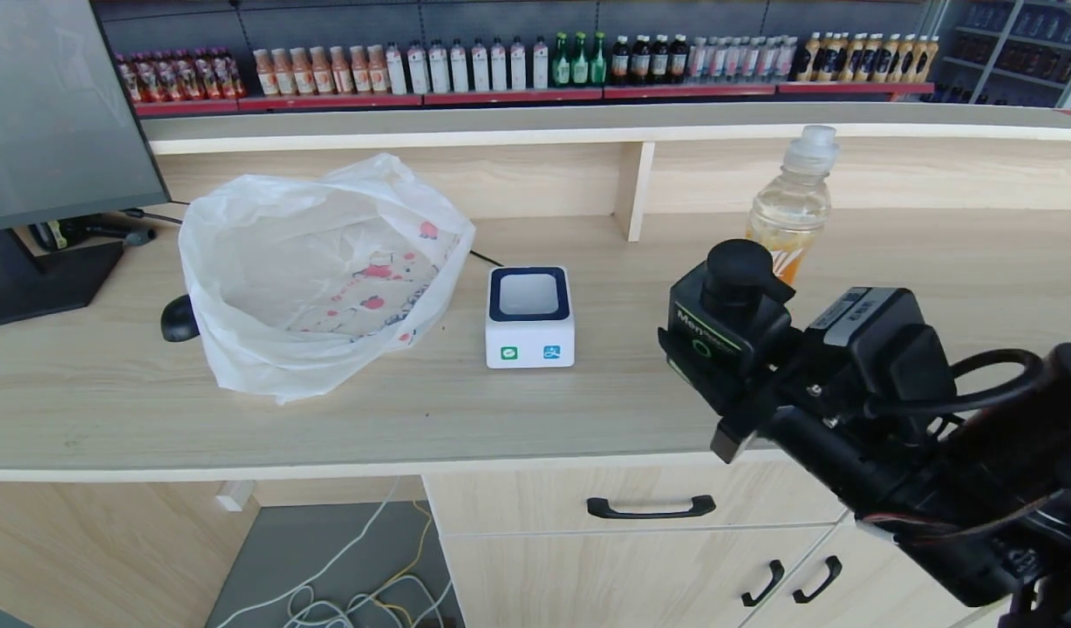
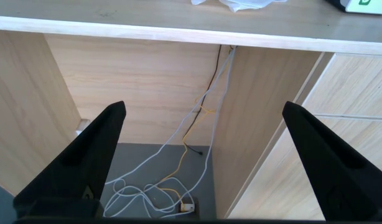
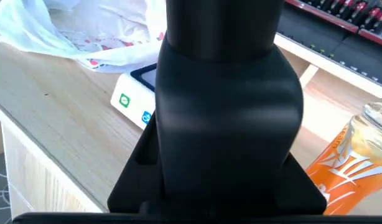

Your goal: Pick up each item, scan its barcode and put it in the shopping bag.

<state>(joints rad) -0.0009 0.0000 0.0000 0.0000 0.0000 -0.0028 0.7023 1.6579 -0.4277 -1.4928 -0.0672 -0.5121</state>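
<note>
A black bottle (image 1: 719,327) with a round black cap is held in my right gripper (image 1: 749,384), which is shut on it above the counter's front right, to the right of the scanner (image 1: 529,317). In the right wrist view the black bottle (image 3: 222,106) rises in front of the scanner (image 3: 136,99). The white shopping bag (image 1: 313,270) lies open on the counter left of the scanner. An orange drink bottle (image 1: 793,209) stands upright behind the held bottle. My left gripper (image 2: 203,155) hangs open and empty above and in front of the counter's edge, facing the knee space.
A monitor (image 1: 56,113) and a black mouse (image 1: 179,319) sit at the far left. A raised ledge (image 1: 588,131) with a wooden divider (image 1: 633,187) borders the counter's back. Drawers (image 1: 649,506) and loose cables (image 2: 178,180) lie beneath the counter.
</note>
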